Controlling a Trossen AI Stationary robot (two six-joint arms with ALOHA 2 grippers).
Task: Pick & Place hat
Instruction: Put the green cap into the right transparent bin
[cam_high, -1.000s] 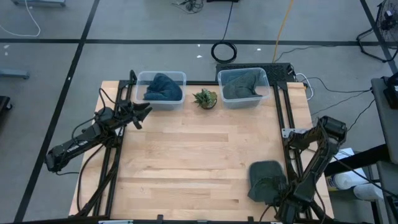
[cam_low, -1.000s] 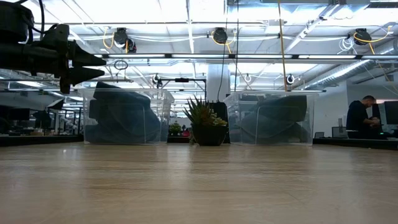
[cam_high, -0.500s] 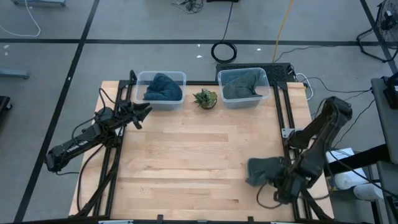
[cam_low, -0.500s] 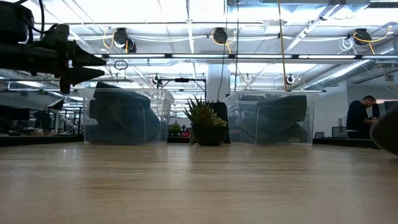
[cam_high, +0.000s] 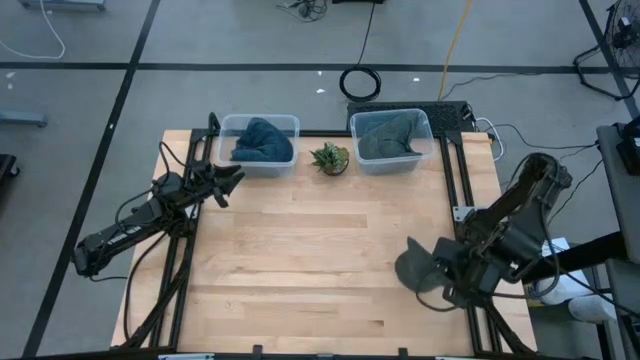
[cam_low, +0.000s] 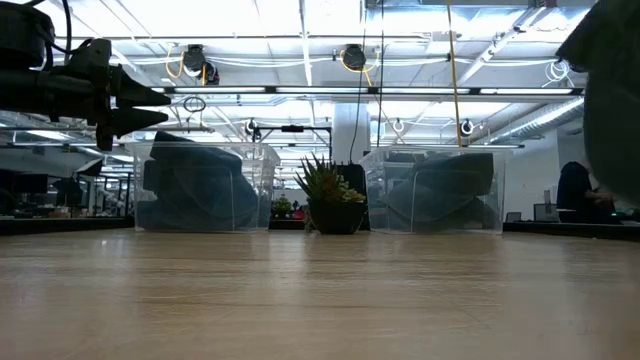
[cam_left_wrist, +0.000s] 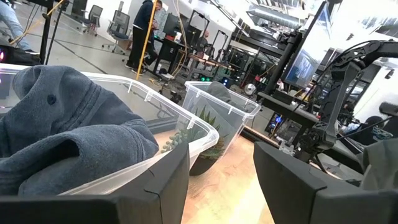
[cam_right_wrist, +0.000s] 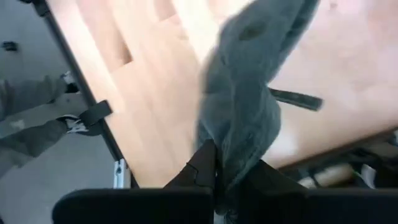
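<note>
Since the earlier frame, the right gripper has risen from the lower right corner of the high view toward the right centre, carrying the grey hat off the wooden table; the hat now hangs as a crumpled mass at the table's right edge and also darkens the upper right corner of the low view. In the right wrist view, the fingers are pinched tight on a fold of the hat, which dangles above the tabletop. At centre left of the high view, the left gripper hovers just below the left clear bin, unchanged in position, with its fingers partly apart and nothing between them. That bin holds a blue cloth. At upper centre, a small potted plant stands between it and the right clear bin, which holds a grey cloth.
</note>
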